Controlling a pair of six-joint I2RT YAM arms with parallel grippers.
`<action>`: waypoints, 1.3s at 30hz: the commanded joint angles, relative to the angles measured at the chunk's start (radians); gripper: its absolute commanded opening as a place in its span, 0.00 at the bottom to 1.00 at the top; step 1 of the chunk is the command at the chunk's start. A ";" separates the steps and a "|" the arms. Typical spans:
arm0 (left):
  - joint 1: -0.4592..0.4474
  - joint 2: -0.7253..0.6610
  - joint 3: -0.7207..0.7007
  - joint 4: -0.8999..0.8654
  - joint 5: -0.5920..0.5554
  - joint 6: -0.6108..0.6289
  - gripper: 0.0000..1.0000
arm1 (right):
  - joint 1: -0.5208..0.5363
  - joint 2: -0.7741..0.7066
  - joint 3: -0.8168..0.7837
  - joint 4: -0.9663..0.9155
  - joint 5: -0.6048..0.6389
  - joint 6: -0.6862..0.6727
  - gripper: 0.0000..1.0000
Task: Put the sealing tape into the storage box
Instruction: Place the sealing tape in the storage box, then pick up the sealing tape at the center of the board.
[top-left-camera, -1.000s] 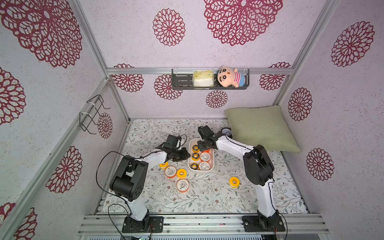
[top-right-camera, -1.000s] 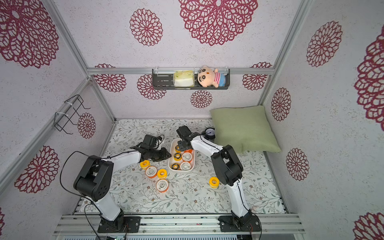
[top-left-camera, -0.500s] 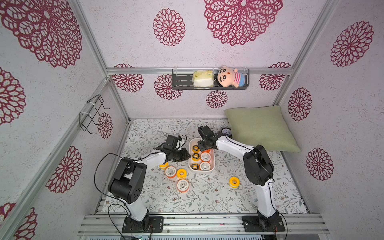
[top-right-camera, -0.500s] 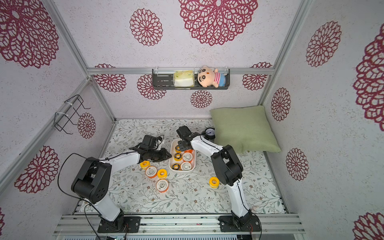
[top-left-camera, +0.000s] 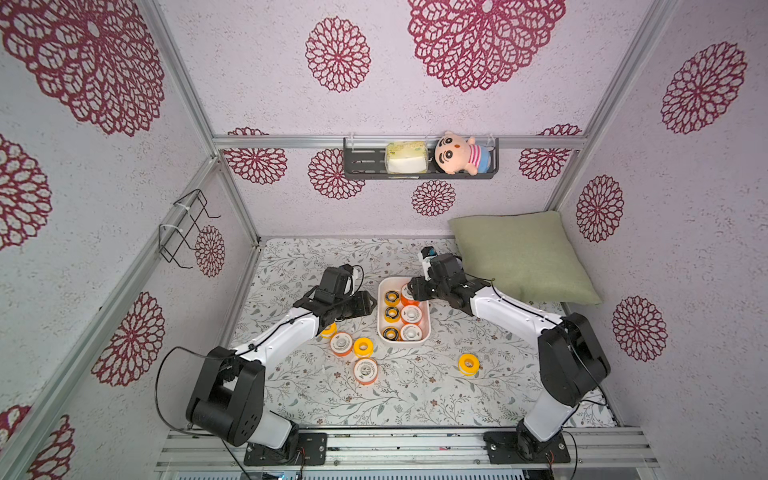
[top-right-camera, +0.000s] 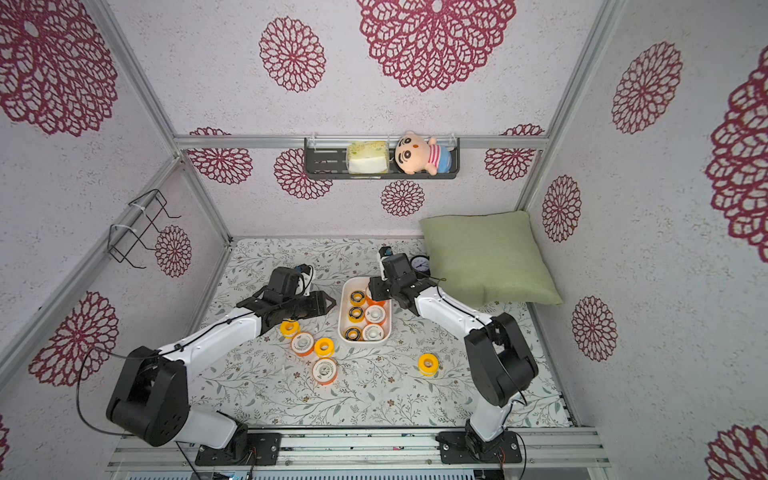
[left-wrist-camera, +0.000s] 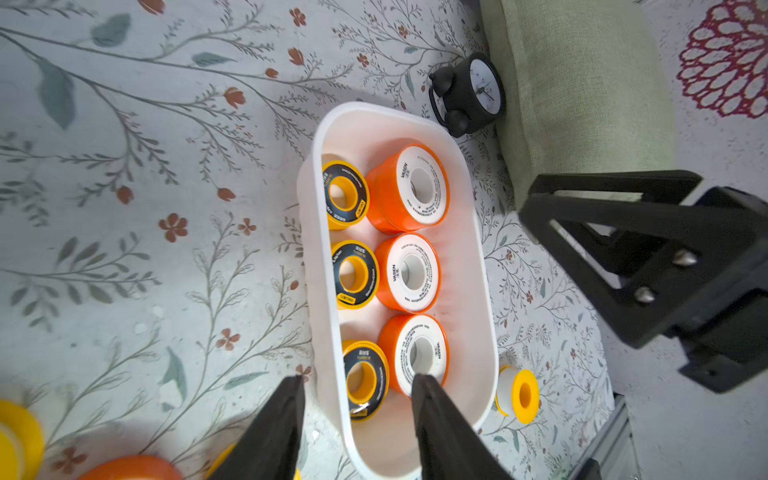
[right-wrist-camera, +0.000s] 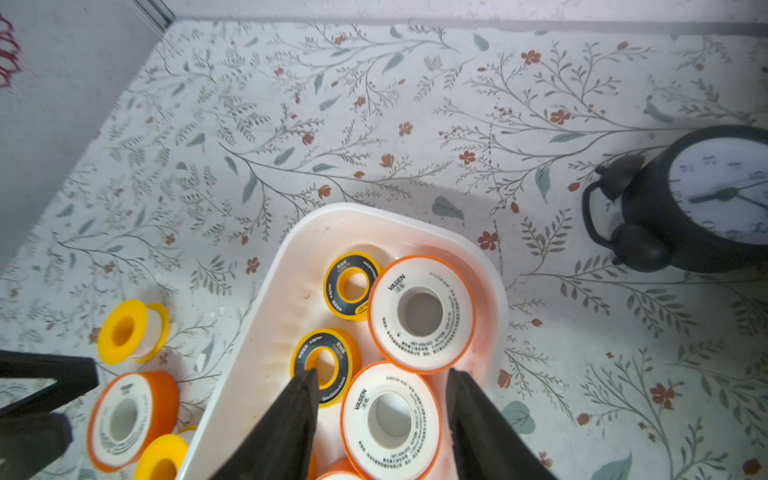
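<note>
Left fingers (left-wrist-camera: 278, 432), right fingers (right-wrist-camera: 286, 428) parted, empty. Right arm (top-right-camera: 449, 311) hides part of alarm clock (top-right-camera: 420, 264), storage box (top-right-camera: 365, 341).

White-faced orange spools (left-wrist-camera: 409, 166) in storage box (left-wrist-camera: 465, 270): "VASEN" on each face; fine print unreadable.
Black-ring spools (left-wrist-camera: 344, 171): print illegible.
Clock dial (right-wrist-camera: 723, 191): numerals blurred.

Six sealing tape spools (left-wrist-camera: 429, 270) in white storage box (left-wrist-camera: 374, 124), perhaps five outside.
</note>
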 joint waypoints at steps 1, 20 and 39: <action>-0.005 -0.063 -0.038 -0.095 -0.116 0.013 0.49 | -0.023 -0.064 -0.062 0.089 -0.059 0.046 0.56; -0.012 -0.255 -0.224 -0.319 -0.380 -0.107 0.50 | -0.083 -0.156 -0.204 0.124 -0.106 0.058 0.57; -0.012 -0.076 -0.218 -0.261 -0.350 -0.070 0.50 | -0.093 -0.152 -0.222 0.121 -0.122 0.061 0.57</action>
